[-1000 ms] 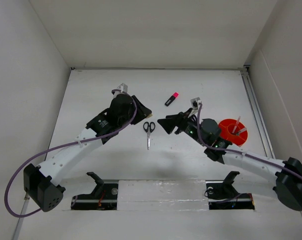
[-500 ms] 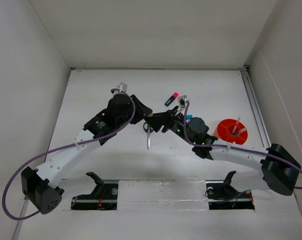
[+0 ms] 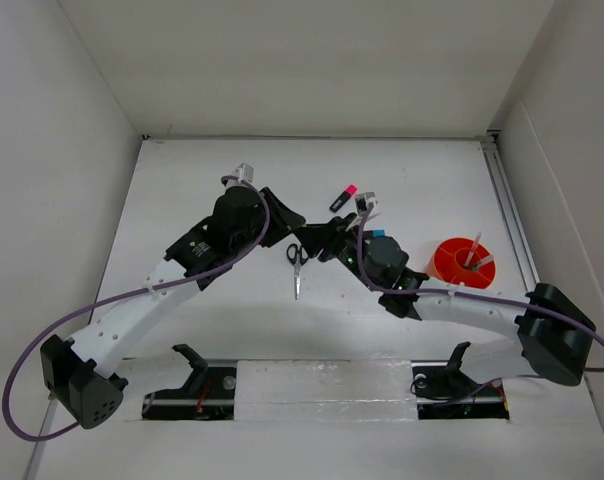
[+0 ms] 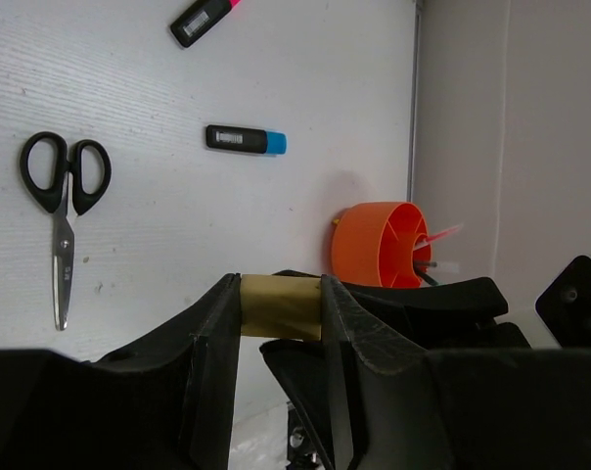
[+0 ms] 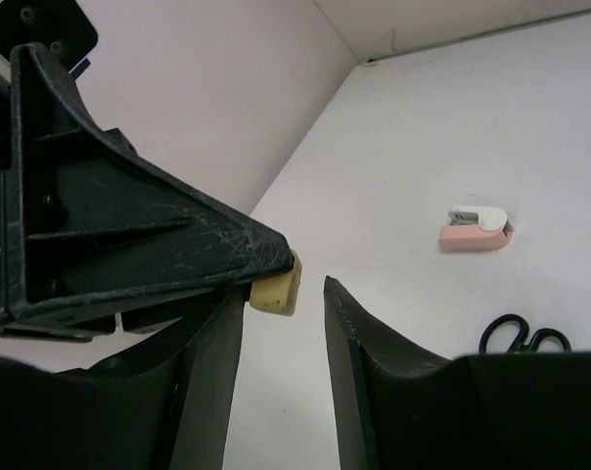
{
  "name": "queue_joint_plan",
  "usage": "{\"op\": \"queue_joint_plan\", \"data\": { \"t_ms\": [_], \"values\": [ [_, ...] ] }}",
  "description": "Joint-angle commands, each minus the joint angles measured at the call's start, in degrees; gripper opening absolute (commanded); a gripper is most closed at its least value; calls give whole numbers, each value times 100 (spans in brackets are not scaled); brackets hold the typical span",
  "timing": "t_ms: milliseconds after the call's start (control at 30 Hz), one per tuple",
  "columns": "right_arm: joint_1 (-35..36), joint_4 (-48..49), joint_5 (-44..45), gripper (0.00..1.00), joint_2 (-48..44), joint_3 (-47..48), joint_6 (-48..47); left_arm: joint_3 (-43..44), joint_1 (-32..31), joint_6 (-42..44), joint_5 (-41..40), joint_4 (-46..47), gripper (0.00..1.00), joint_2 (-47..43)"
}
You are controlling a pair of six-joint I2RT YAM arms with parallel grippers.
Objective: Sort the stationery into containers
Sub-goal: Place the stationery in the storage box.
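White table [image 3: 282, 330] w/ white walls [image 3: 52, 200] around; metal rail [image 3: 510, 210] along rt edge.

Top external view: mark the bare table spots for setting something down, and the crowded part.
Bare: the table strip along the back wall beyond the pink-capped marker, and the near band below the scissors. Crowded: the centre, from scissors to blue-capped marker and orange tub.

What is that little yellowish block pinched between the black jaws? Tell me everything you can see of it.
It is the small yellow eraser: a plain, pale yellow block with rounded corners, rubbery in look. The left gripper is shut on it, its jaws pressing two opposite sides, holding it above the white table. One end sticks out past the jaws. The right gripper faces it with jaws open, not yet gripping it.
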Motion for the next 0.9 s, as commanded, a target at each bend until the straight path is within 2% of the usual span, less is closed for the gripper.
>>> {"op": "queue_joint_plan", "data": {
  "t_ms": [0,167,367,600,633,667,767,800,867],
  "values": [
    [39,151,246,44,141,397,-13,248,-24,-15,101,98,0,-77],
    [39,151,246,37,344,521,40,248,-24,-15,101,98,0,-77],
    [39,151,315,0,397,574,40,248,-24,-15,154,98,0,-77],
    [39,-25,597,0,213,521,-126,187,-24,37,154,98,0,-77],
    [39,-86,597,0,212,521,-180,187,-24,37,154,98,7,-138],
    [39,-87,597,0,151,521,-284,187,-24,90,154,167,23,-200],
    [39,-367,597,0,-41,381,-417,134,-24,142,101,238,46,-367],
    [39,-551,597,0,-103,328,-478,134,-24,143,14,291,71,-367],
    [39,-911,842,0,-270,258,-619,265,-24,196,-153,291,99,-420]
  ]
}}
